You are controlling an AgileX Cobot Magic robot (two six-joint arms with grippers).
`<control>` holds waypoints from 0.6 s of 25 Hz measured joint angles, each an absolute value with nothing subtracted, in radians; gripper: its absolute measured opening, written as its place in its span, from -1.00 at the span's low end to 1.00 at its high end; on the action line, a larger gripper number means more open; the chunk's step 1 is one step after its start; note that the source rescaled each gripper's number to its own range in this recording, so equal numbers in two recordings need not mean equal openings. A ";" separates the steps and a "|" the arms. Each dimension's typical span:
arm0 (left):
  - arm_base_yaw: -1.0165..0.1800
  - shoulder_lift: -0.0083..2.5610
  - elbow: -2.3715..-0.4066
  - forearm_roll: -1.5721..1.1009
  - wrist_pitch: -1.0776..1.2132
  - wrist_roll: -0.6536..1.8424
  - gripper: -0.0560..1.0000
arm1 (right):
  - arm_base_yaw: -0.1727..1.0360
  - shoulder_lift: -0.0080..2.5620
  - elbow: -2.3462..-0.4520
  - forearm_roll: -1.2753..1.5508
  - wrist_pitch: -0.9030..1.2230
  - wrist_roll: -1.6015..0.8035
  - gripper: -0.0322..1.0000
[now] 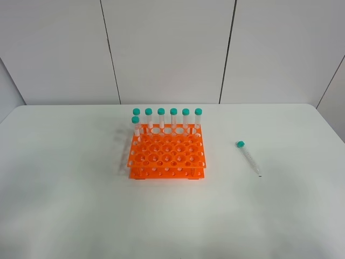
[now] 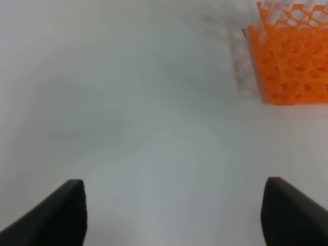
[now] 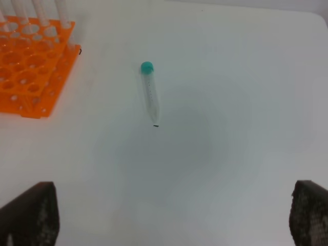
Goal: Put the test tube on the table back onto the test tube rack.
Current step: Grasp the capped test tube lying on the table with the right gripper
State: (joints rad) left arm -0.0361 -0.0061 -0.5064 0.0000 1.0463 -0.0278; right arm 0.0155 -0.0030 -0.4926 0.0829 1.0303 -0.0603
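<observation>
The test tube lies flat on the white table, right of the orange test tube rack, teal cap towards the back. In the right wrist view the test tube lies ahead of my right gripper, whose fingers stand wide open with nothing between them. The rack shows beside it. My left gripper is also open and empty over bare table, with the rack ahead of it and off to one side. Neither arm appears in the exterior high view.
Several teal-capped tubes stand upright in the rack's back row, and one more in the row in front at the left end. A grey panelled wall rises behind the table's far edge.
</observation>
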 joint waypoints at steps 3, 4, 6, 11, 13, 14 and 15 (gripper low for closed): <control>-0.036 -0.006 -0.506 0.000 1.046 -0.028 0.99 | 0.016 -0.003 -0.493 0.083 1.030 -0.059 1.00; -0.036 -0.006 -0.506 0.000 1.046 -0.028 0.99 | 0.016 -0.003 -0.493 0.083 1.030 -0.059 1.00; -0.036 -0.006 -0.506 0.000 1.046 -0.028 0.99 | 0.016 -0.003 -0.493 0.083 1.030 -0.059 1.00; -0.036 -0.006 -0.506 0.000 1.046 -0.028 0.99 | 0.016 0.017 -0.504 0.083 1.027 -0.060 1.00; -0.036 -0.006 -0.506 0.000 1.046 -0.028 0.99 | 0.016 0.080 -0.535 0.077 1.026 -0.060 1.00; -0.036 -0.006 -0.506 0.000 1.046 -0.028 0.99 | 0.016 0.120 -0.560 0.072 1.026 -0.060 1.00; -0.036 -0.006 -0.506 0.000 1.046 -0.028 0.99 | 0.016 0.176 -0.589 0.063 1.026 -0.060 1.00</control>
State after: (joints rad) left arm -0.0361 -0.0061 -0.5064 0.0000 1.0463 -0.0278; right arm 0.0155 0.1759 -0.5886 0.0634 1.0261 -0.0604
